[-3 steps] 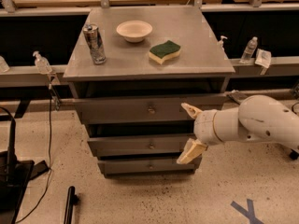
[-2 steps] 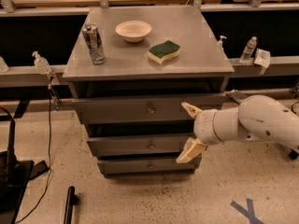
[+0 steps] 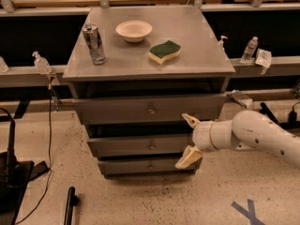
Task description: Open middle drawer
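Note:
The middle drawer (image 3: 126, 145) is the medium grey front with a small brass knob (image 3: 151, 146), between a wider drawer above and a narrower one below. Its front sits about level with the other fronts. My gripper (image 3: 189, 140) is open, with cream fingers (image 3: 191, 121) one above the other. It hovers in front of the right end of the middle drawer, to the right of the knob and not touching it. My white arm (image 3: 253, 135) reaches in from the right.
The grey cabinet top (image 3: 201, 55) holds a can (image 3: 94, 43), a white bowl (image 3: 134, 30) and a green-yellow sponge (image 3: 164, 51). Bottles (image 3: 249, 49) stand on rails to either side. Black equipment (image 3: 11, 182) is on the floor at left.
My gripper has dropped a little, from level with the top drawer's lower edge to level with the middle drawer. The drawers have not moved.

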Robot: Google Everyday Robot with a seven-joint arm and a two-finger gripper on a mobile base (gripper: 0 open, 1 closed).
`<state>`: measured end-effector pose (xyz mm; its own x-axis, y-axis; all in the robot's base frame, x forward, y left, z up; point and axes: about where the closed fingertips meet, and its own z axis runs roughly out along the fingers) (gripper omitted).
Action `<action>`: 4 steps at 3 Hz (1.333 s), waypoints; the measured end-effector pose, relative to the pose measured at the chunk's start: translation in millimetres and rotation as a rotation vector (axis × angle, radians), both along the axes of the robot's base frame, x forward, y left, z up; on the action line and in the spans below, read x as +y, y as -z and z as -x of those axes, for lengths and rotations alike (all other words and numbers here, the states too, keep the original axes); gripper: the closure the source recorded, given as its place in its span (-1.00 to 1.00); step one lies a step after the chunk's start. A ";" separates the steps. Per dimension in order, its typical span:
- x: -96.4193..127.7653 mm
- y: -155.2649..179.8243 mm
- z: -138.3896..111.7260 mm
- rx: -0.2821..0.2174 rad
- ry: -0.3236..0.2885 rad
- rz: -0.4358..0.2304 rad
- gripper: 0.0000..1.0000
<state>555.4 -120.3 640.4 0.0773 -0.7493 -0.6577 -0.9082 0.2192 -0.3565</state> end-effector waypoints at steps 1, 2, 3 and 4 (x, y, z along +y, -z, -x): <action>1.1 61.7 -26.6 -0.055 0.012 -0.068 -1.00; 2.1 107.5 -47.5 -0.078 0.012 -0.174 -1.00; 5.5 139.6 -47.2 -0.048 0.016 -0.214 -1.00; 6.6 140.2 -47.2 -0.045 0.013 -0.214 -1.00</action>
